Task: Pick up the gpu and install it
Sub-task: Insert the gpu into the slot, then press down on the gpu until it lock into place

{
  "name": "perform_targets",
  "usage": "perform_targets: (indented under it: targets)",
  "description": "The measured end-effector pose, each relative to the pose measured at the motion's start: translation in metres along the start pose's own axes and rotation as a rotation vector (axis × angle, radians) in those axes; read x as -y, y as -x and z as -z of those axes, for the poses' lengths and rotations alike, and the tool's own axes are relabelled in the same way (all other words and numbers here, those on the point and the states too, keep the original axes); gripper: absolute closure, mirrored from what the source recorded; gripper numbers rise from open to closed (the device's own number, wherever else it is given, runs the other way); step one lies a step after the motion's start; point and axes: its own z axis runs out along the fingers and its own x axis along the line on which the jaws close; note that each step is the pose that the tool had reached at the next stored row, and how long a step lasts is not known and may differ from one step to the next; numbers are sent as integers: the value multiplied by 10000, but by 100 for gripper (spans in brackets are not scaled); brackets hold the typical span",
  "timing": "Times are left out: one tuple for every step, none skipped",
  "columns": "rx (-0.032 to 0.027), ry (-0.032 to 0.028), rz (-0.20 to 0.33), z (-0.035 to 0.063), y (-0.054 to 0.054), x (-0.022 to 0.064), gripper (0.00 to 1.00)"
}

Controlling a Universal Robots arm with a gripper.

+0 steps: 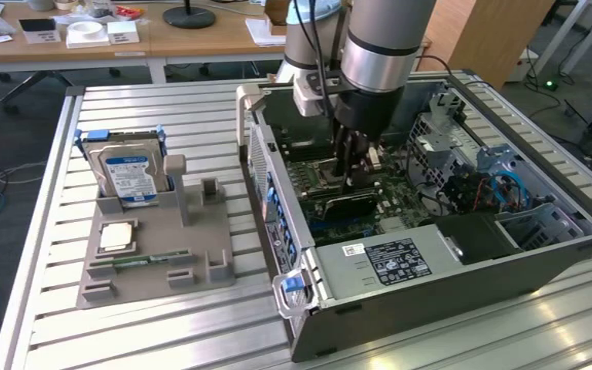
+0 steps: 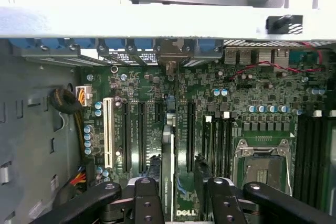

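Observation:
The gpu (image 2: 168,156) stands on edge in a motherboard slot inside the open PC case (image 1: 430,254), its silver end bracket (image 2: 170,59) up against the case's rear slots. My gripper (image 2: 178,169) straddles the card from above, one finger (image 2: 148,195) beside its black cooler and the other finger (image 2: 216,195) a small gap off the board side. The jaws look open around the card rather than clamped on it. In the exterior view my gripper (image 1: 356,181) reaches down into the case, directly over the dark gpu (image 1: 350,202) on the motherboard.
A grey fixture tray (image 1: 173,270) on the exterior view's left holds a hard drive (image 1: 129,173), a CPU (image 1: 118,235) and a RAM stick (image 1: 142,262). Case walls, the power supply (image 1: 388,258) and drive cages hem the arm in. A CPU socket (image 2: 260,163) lies beside the gpu.

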Motion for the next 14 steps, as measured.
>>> perform_targets:
  targets:
    - [-1, -1, 0, 22, 1, 0, 61]
    - [-1, -1, 0, 41, 1, 1, 61]
    - [0, -2, 0, 45, 2, 1, 61]
    - [1, -3, 0, 45, 2, 1, 61]
    - [2, -3, -1, 45, 2, 1, 61]
    - [1, -3, 0, 45, 2, 1, 61]
    - [1, -3, 0, 45, 2, 1, 61]
    - [-1, -2, 0, 46, 2, 1, 61]
    - [-1, -2, 0, 46, 2, 1, 61]
    - [-1, -2, 0, 46, 2, 1, 61]
    - [0, -2, 0, 46, 2, 1, 61]
    - [0, -2, 0, 46, 2, 1, 61]
    - [0, -2, 0, 46, 2, 1, 61]
    - [0, -2, 0, 46, 2, 1, 61]
